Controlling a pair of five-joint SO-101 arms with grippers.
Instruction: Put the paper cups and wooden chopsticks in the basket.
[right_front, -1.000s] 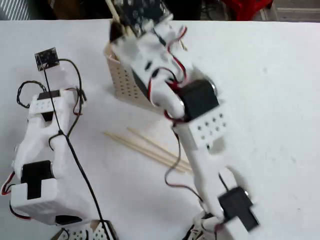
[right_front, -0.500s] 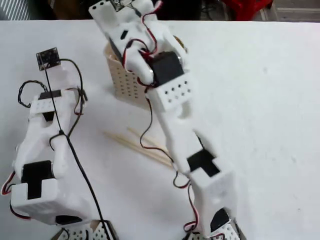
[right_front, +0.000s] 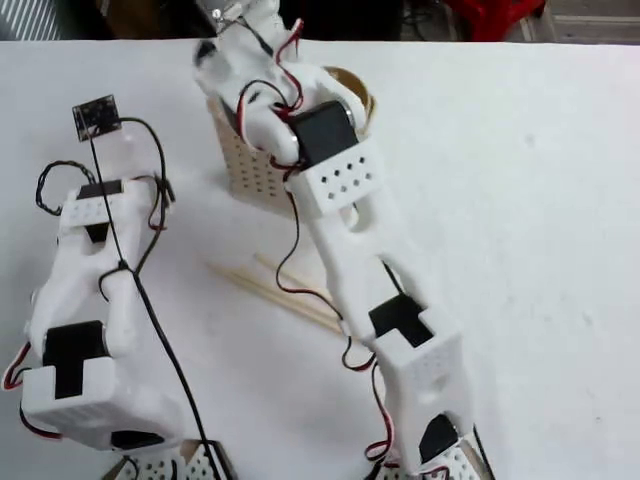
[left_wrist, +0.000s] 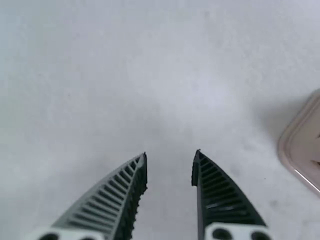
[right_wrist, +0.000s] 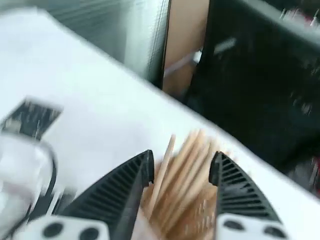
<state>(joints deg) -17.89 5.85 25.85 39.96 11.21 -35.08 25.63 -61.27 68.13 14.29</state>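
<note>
Right tool (right_wrist: 182, 159) hangs spread above the basket (right_front: 250, 170), a bundle of wooden chopsticks (right_wrist: 174, 195) standing just below its tips and seemingly delivered, while two loose chopsticks (right_front: 275, 288) lie on the counter (right_front: 520, 200) behind it, probably next to collect

The right arm (right_front: 335, 180) is covering most of the basket (right_front: 245, 165) near the far edge of the surface (right_front: 520, 200), hiding its contents. Loose chopsticks (right_front: 265, 285) are running under the same arm, one end of each out of sight. In the right wrist view a bundle of sticks (right_wrist: 182, 170) is blurring together, uncountable. A tan corner (left_wrist: 302, 150) is being cut off by the left wrist view's edge.
</note>
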